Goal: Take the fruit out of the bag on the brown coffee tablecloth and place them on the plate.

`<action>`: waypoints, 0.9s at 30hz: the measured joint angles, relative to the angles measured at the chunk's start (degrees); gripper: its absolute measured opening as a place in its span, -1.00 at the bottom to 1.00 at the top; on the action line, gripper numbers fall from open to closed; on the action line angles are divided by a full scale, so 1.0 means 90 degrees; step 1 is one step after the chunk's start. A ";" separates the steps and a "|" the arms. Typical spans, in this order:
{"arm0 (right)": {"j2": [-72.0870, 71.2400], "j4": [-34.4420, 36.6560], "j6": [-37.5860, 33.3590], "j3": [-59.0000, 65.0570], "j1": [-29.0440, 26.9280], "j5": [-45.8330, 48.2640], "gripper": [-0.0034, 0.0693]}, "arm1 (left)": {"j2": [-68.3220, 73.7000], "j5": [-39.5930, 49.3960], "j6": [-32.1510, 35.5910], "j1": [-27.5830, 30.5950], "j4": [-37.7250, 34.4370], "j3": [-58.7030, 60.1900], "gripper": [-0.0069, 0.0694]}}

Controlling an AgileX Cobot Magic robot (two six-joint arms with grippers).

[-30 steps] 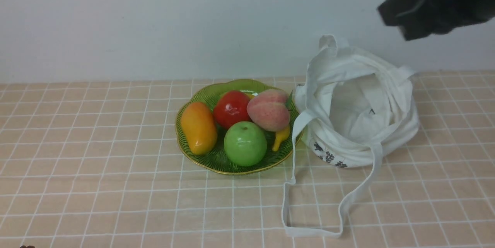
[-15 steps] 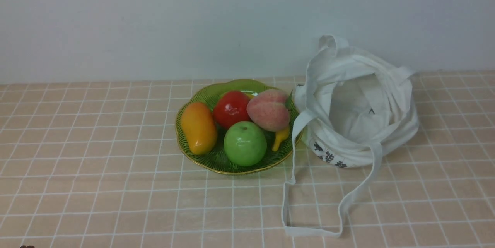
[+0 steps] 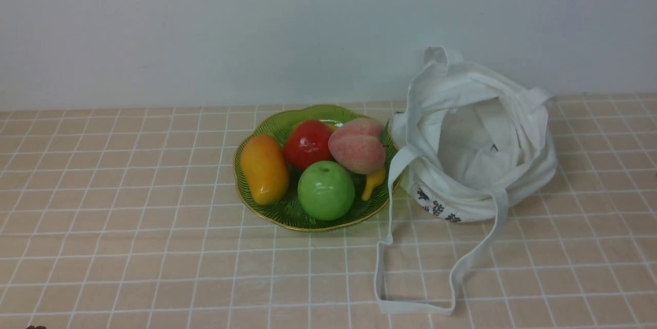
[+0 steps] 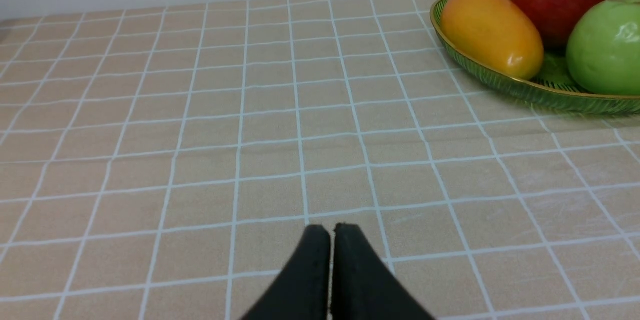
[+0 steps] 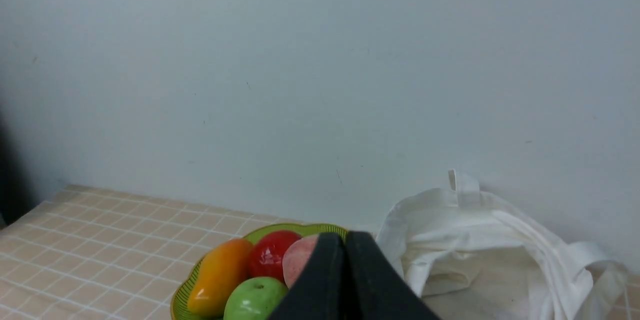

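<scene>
The pink-red peach-like fruit [image 3: 357, 146] lies on the green plate [image 3: 308, 220] with gold rim, against its right side. The white bag [image 3: 475, 139] slumps open just right of the plate on the brown coffee tablecloth [image 3: 128, 247]; its inside shows only cloth. Neither arm appears in the front view. My left gripper [image 4: 331, 230] is shut and empty, low over the cloth left of the plate [image 4: 525, 88]. My right gripper [image 5: 345, 236] is shut and empty, raised, with the bag [image 5: 490, 250] and the fruit [image 5: 297, 260] beyond it.
On the plate also lie an orange mango [image 3: 264, 169], a glossy red fruit [image 3: 308, 144], a green apple [image 3: 325, 190] and a small yellow banana [image 3: 373, 181]. The bag's long strap [image 3: 410, 306] loops forward over the cloth. A pale wall stands behind.
The right arm, seen at the upper right one second ago, has left the front view. Fruit, plate and bag have not moved.
</scene>
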 joint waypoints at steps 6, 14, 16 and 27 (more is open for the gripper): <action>0.0000 0.0000 0.0000 0.0007 0.0000 0.0253 -0.94 | 0.0000 0.0000 0.0000 0.0000 0.0000 0.0000 -0.84; 0.0000 0.0000 0.0000 0.0007 0.0000 0.0418 -0.94 | 0.0000 0.0000 0.0000 0.0000 0.0000 0.0000 -0.84; 0.0000 0.0000 0.0005 0.0007 0.0000 0.0418 -0.94 | 0.0000 0.0000 0.0000 0.0000 0.0000 0.0000 -0.84; -0.0848 0.0212 -0.0518 0.0997 -0.0595 0.0412 -0.94 | 0.0000 0.0000 0.0000 0.0000 0.0000 0.0000 -0.84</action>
